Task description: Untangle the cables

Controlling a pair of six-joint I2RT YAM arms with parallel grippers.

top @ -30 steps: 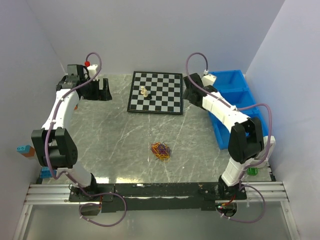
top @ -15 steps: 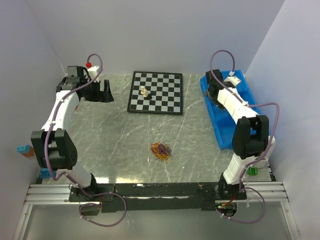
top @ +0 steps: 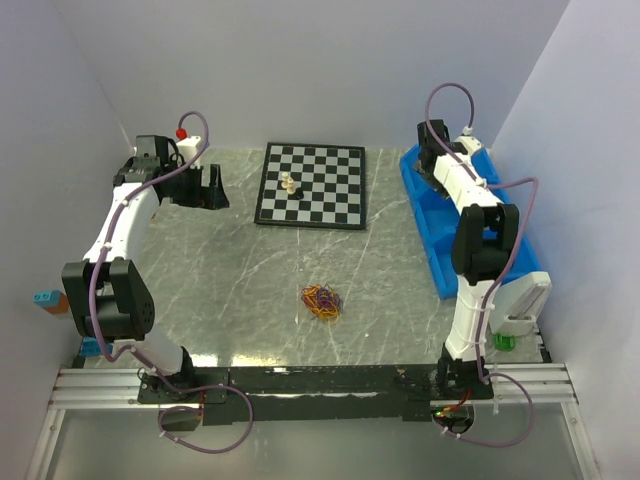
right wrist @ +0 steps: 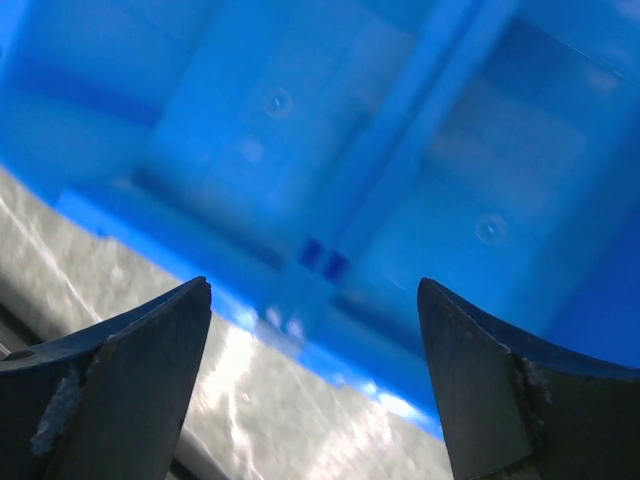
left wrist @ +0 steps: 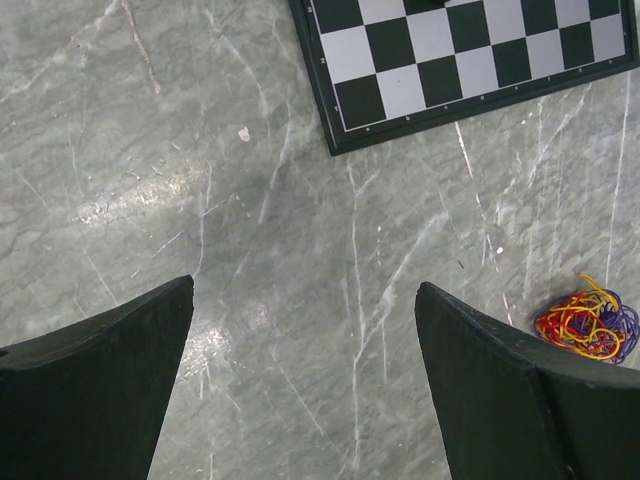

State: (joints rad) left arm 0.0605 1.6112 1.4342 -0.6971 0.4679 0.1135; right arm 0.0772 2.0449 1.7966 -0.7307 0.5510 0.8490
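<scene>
1. The left claw hangs spread wide over the bare grey table with nothing between its fingers. Its own camera shows only the dark tips.
2. The cables lie in one small bunch of yellow, red and purple out past that claw's right-hand finger, not touching it. The finger cuts off the bunch's lower edge, and the strands are too knotted to tell apart.
3. From above, the bunch sits on the table well apart from both the left claw and the right claw, nearer the arm bases than either.
4. Ahead of the left claw lies a chessboard, with only the near part of it in the wrist view. From above, small pale pieces stand on it, but I cannot count them.
5. The right claw is also spread and holds nothing. It hovers over the near rim of a blue bin, where the bin meets the table. The close view is badly blurred.
6. From above, that claw is mostly hidden behind its own arm and hose.
7. A divider crosses the bin below the right claw, and I cannot make out what lies inside.
</scene>
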